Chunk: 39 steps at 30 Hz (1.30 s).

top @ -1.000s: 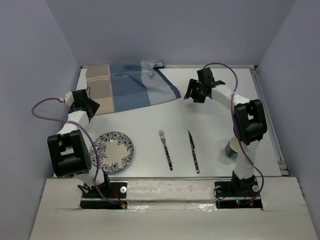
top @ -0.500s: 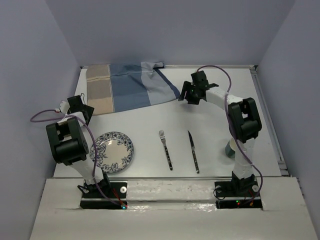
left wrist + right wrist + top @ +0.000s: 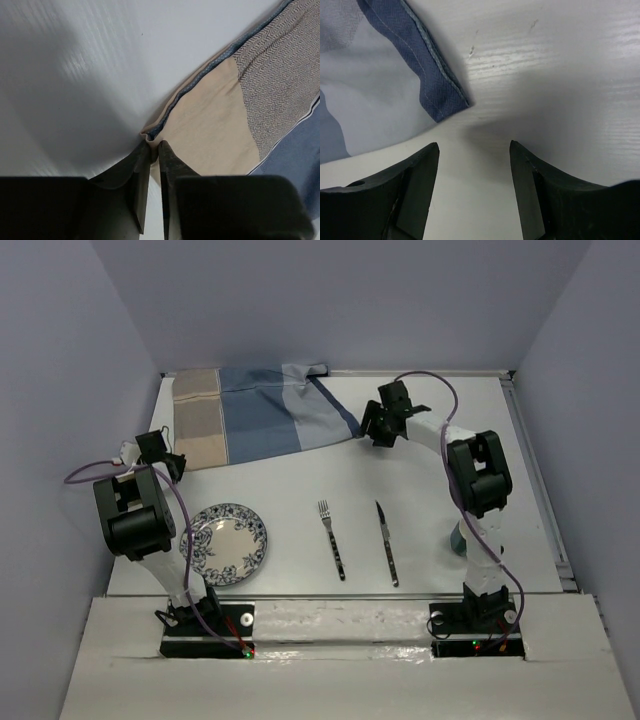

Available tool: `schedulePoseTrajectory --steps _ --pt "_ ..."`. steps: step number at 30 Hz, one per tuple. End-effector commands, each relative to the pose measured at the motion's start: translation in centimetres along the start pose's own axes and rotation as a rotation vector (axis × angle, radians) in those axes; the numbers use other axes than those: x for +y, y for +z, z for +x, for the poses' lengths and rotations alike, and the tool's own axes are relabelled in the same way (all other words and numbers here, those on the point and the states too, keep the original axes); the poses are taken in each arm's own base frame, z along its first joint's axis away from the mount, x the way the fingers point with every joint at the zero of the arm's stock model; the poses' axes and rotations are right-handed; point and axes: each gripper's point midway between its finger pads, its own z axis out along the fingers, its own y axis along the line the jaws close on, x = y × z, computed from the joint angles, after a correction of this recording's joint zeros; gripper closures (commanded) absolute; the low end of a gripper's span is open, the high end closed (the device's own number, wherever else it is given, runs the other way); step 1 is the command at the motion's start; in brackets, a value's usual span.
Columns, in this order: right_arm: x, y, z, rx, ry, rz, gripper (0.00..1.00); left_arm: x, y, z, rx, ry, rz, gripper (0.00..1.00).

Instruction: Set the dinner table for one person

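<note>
The dinner table, a large flat matte white rectangular tabletop, fills the floor of the grey-walled booth from the arm bases to the back wall. It is plain and far bigger than anything on it. Nearest row, left to right: a round white ceramic plate with a blue floral rim, a slim metal fork with a dark patterned handle, a matching metal table knife, then a greenish cup mostly hidden behind the right arm. Plate, fork and knife lie apart from one another, handles toward the bases. Farther back, the left gripper sits low at the table's left side. The right gripper reaches toward mid-table. Beyond both lies a blue-and-beige striped cloth mat, rumpled against the far edge. The overhead view gives the whole layout but not the fingers. The left wrist view shows them drawn almost together with a thin slit between, tips at the mat's near beige corner, which sits slightly raised off the table. Whether the corner is pinched, cannot tell. It also shows a herringbone weave. The right wrist view shows fingers spread wide with nothing between them, over bare table just beside the mat's dark blue corner, plus fine grain lines and small specks on the white surface.
</note>
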Motion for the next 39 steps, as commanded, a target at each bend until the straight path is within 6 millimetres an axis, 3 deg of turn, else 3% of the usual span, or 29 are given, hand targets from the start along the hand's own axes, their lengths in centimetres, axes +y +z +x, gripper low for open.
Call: schedulePoseTrajectory --steps 1,8,14,19,21,23,27,28,31,32,33,34,35,36,37,38,39 --pt "0.9 1.6 -2.1 -0.069 0.036 -0.005 0.36 -0.3 0.2 0.0 -0.002 -0.011 0.017 0.79" --pt "2.2 3.2 -1.9 -0.030 0.050 -0.065 0.40 -0.9 0.2 0.1 -0.001 -0.008 0.053 1.00" --pt "2.8 4.7 -0.2 0.013 0.045 -0.079 0.46 -1.1 0.1 0.2 0.003 -0.009 0.074 1.00" --pt "3.2 5.0 -1.4 -0.019 0.056 -0.075 0.84 -1.6 -0.3 0.2 0.007 -0.004 0.101 1.00" --pt "3.8 4.6 -2.4 -0.045 0.041 -0.087 1.00 -2.9 -0.8 0.1 0.019 0.004 0.149 1.00" --pt "5.0 3.7 -4.4 -0.096 0.031 -0.107 1.00 -4.4 -1.4 -0.3 0.012 0.024 0.188 1.00" --pt "7.8 -0.9 -9.3 -0.242 -0.062 -0.151 1.00 -10.7 -4.3 -2.0 -0.038 0.078 0.330 1.00" --pt "9.0 -3.6 -11.3 -0.304 -0.082 -0.166 1.00 -14.0 -6.1 -2.6 -0.060 0.096 0.405 1.00" --pt "10.1 -9.1 -15.1 -0.419 -0.126 -0.197 1.00 -20.9 -10.7 -4.0 -0.098 0.121 0.569 1.00" --pt "10.7 -13.3 -17.4 -0.505 -0.124 -0.203 1.00 -23.2 -13.1 -3.6 -0.104 0.151 0.631 1.00" --pt "12.0 -17.9 -19.0 -0.585 -0.143 -0.232 1.00 -26.7 -16.8 -5.2 -0.153 0.178 0.719 1.00" --pt "11.3 -18.1 -19.5 -0.592 -0.141 -0.223 1.00 -28.5 -19.1 -5.8 -0.179 0.193 0.767 1.00" --pt "11.7 -20.5 -20.3 -0.622 -0.137 -0.253 1.00 -29.9 -21.2 -6.2 -0.202 0.205 0.805 1.00" --pt "12.7 -25.4 -21.4 -0.688 -0.120 -0.307 1.00 -31.4 -23.7 -6.3 -0.216 0.216 0.849 1.00" --pt "13.4 -28.2 -21.9 -0.732 -0.126 -0.333 1.00 -33.4 -28.0 -8.3 -0.277 0.210 0.923 1.00" --pt "13.5 -32.7 -22.7 -0.809 -0.143 -0.346 1.00 -34.3 -30.0 -8.7 -0.295 0.204 0.962 1.00" --pt "13.7 -34.7 -23.0 -0.847 -0.147 -0.351 1.00 -34.9 -32.1 -9.5 -0.315 0.195 1.000 1.00"
